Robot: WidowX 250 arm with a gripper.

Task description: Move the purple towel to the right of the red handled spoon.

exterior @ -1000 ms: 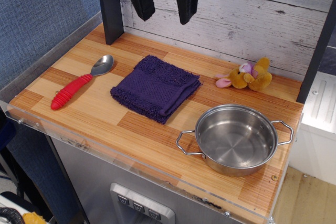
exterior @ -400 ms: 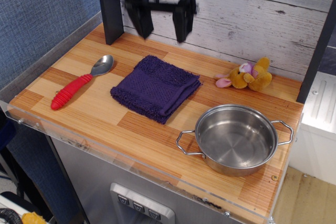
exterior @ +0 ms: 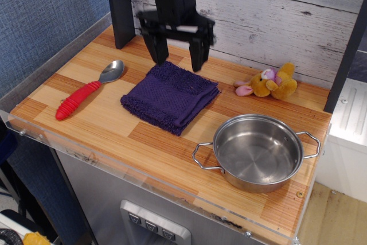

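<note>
The purple towel (exterior: 170,96) lies folded flat on the tabletop (exterior: 114,136), already on the bowl side of the red handled spoon (exterior: 87,90). Above the towel's middle hangs the gripper (exterior: 177,61), fingers (exterior: 159,50) spread apart, coming down toward it.

I can read no text, label, brand or number anywhere here: not on the towel (exterior: 170,96), the spoon (exterior: 88,90), the pot (exterior: 258,151) or the table (exterior: 114,136).
</note>
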